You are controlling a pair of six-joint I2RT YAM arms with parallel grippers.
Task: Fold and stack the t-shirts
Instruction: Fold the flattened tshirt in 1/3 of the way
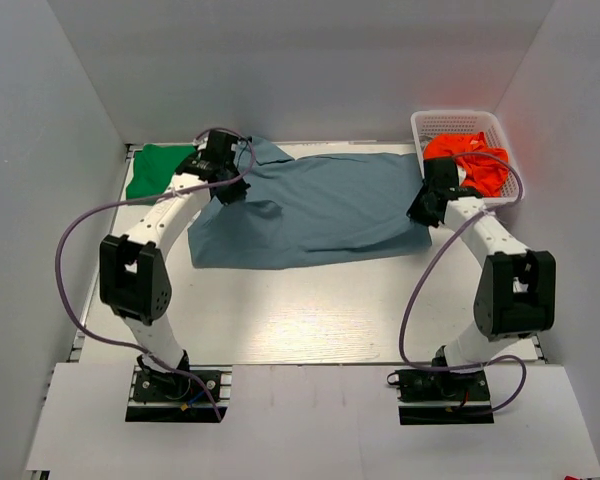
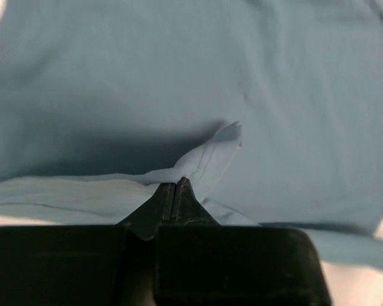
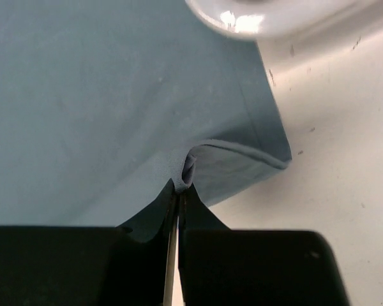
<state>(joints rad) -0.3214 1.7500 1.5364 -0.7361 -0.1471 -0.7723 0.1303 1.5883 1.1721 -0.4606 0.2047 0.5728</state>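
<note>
White plastic lattice basket [image 1: 458,118] sitting at the far right corner of the pale wood-grain tabletop [image 1: 310,310], close by the right wall. Crumpled orange cloth [image 1: 488,176] lying inside it, bulging over the near rim. Plain white panels [image 1: 300,60] enclosing the table on three sides. Flat white board [image 1: 310,415] lying along the near edge.

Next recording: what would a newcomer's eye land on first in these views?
A large slate-blue t-shirt lies spread across the middle of the table. The left end effector is shut on a fold at its left end and the right end effector is shut on its right edge. A green t-shirt lies at the far left, and a white basket holding orange cloth sits in the far right corner.
</note>
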